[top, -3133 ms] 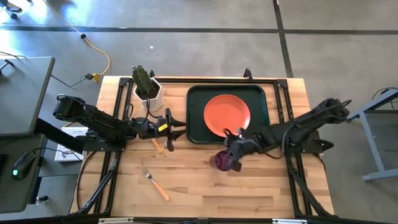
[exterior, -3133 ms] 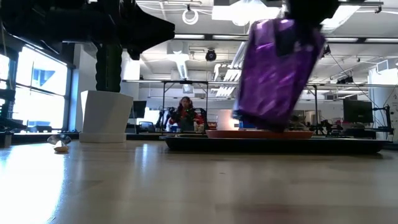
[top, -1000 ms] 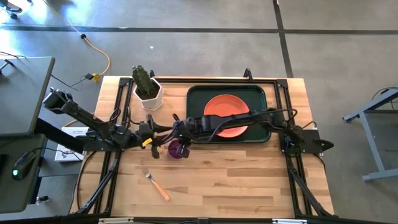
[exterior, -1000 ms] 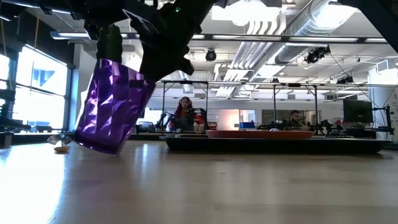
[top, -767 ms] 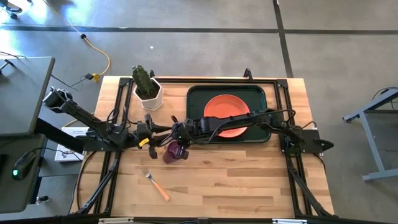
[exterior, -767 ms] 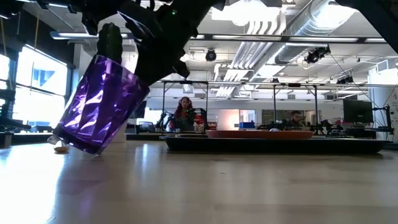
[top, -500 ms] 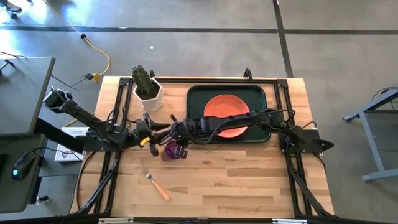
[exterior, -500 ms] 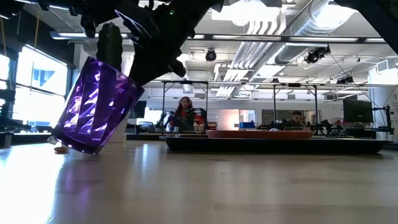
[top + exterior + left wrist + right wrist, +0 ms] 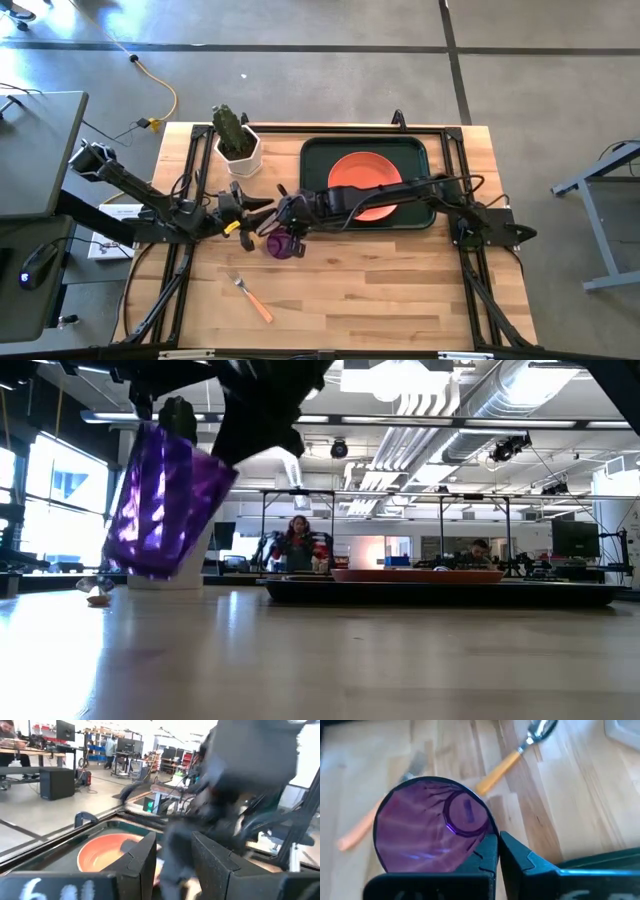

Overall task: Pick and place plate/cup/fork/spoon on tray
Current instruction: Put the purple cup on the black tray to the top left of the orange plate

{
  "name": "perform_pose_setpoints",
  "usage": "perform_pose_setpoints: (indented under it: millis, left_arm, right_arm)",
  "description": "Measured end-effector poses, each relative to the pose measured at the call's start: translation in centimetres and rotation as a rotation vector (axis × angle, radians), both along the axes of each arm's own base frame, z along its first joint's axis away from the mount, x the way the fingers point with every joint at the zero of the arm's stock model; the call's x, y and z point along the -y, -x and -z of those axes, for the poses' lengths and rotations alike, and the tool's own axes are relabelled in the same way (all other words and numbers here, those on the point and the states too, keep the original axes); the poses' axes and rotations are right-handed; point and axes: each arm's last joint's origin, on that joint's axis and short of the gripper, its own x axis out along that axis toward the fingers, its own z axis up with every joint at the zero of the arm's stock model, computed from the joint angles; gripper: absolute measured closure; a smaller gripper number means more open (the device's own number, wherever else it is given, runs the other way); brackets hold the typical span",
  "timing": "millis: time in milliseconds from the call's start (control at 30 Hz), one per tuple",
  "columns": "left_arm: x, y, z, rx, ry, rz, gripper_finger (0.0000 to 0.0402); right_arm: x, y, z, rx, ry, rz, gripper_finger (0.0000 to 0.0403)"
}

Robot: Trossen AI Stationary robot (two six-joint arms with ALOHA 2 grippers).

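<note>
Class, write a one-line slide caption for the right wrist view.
Right gripper shut on the purple cup above the spoon.

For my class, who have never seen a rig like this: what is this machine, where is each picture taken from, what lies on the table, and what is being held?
This is a robot with two dark jointed arms, each ending in a two-finger gripper, working at a wooden table. One picture looks straight down from above, one looks level across the table top, and one camera sits on each wrist.

On the table, a large dark green rectangular tray carries a round orange-red plate. A small fork with an orange-tan handle lies near the front, a spoon with a rounded silver bowl lies beside the arms, and a white pot with a cactus stands at the back.

The right gripper is shut on the rim of a small dark purple cup, lifted off the table. The left gripper is close beside it, holding nothing.
</note>
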Motion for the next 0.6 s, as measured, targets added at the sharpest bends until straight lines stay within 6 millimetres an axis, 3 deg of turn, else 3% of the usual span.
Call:
perform_pose_setpoints:
  millis: [233, 600]
  left_arm:
    - [0.37, 0.16, -0.03, 0.003, 0.000, 0.020, 0.0291]
    - [0.78, 0.34, -0.05, -0.005, -0.031, 0.042, 0.0291]
  right_arm:
    - [-0.49, 0.36, -0.29, -0.014, 0.003, -0.009, 0.0402]
    - [0.42, 0.66, 0.01, -0.052, 0.044, 0.060, 0.0402]
